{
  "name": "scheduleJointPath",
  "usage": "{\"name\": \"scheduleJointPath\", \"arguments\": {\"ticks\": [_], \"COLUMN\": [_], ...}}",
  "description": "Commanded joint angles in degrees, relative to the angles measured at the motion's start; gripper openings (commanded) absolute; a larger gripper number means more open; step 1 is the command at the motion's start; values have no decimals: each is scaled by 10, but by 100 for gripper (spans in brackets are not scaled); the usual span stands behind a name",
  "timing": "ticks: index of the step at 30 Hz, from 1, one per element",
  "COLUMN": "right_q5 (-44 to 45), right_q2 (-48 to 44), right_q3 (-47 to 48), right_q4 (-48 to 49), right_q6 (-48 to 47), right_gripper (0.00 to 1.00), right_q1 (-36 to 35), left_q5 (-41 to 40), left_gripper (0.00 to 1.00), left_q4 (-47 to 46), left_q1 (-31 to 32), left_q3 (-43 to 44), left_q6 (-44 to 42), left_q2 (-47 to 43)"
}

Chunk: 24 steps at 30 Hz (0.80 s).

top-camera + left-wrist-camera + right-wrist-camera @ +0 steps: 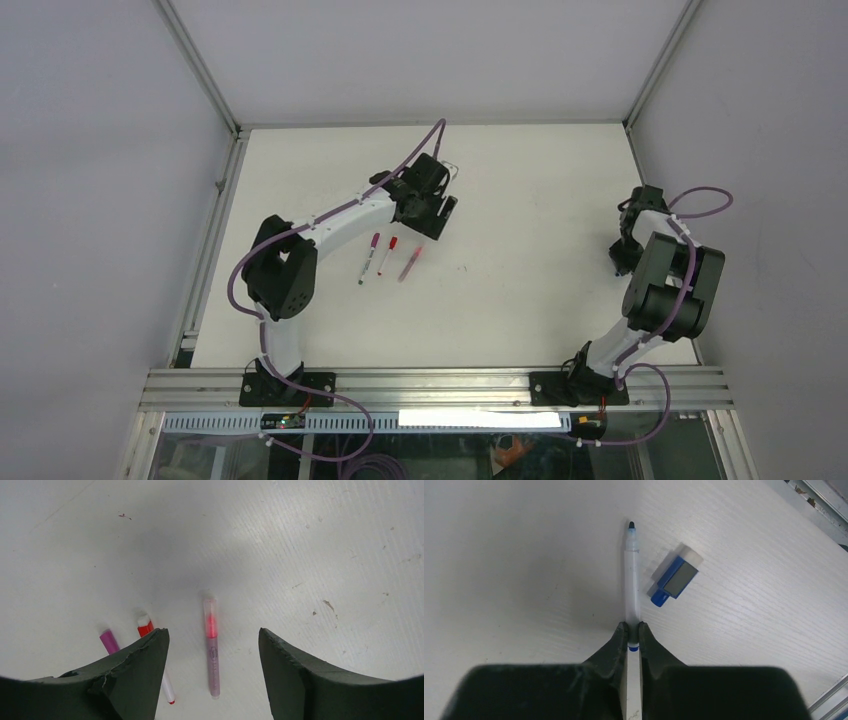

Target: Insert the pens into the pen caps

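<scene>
My left gripper [441,214] is open and empty, held above the table just beyond three capped pens. In the left wrist view, a pink translucent pen [213,652] lies between the open fingers [145,670]. A red-capped white pen [145,627] and a magenta-capped pen [109,641] lie to its left, partly hidden by the left finger. In the top view these three pens [388,256] lie side by side. My right gripper [633,626] is shut on an uncapped white pen with a blue end [632,580], dark tip pointing away. A dark blue pen cap [676,575] lies on the table just right of it.
An aluminium frame rail [430,385] runs along the near table edge, and another rail [210,240] along the left edge. White walls enclose the table. A metal rail shows at the top right of the right wrist view [819,502].
</scene>
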<state>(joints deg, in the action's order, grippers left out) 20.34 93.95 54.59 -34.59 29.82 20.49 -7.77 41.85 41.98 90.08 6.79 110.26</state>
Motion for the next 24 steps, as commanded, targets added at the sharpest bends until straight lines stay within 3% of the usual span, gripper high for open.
{"name": "scheduleJointPath", "arguments": {"ticks": [1, 5, 11, 20, 24], "right_q5": [8, 7, 15, -101, -136], "right_q2": [16, 15, 27, 21, 32], "right_q3": [18, 20, 24, 9, 2], "right_q4": [10, 17, 23, 46, 86], "right_q6": [10, 7, 16, 178, 241], "right_gripper": [4, 0, 0, 0, 0], "right_q1": [0, -28, -132, -359, -421], "left_q5": [14, 14, 16, 45, 35], "left_gripper": [67, 67, 67, 65, 63], "left_q4": [-25, -36, -42, -77, -95], "left_q1": [-6, -9, -9, -9, -8], "left_q3": [-17, -33, -44, -78, -116], "left_q6": [-3, 1, 11, 37, 51], "left_q2": [-44, -52, -59, -74, -95]}}
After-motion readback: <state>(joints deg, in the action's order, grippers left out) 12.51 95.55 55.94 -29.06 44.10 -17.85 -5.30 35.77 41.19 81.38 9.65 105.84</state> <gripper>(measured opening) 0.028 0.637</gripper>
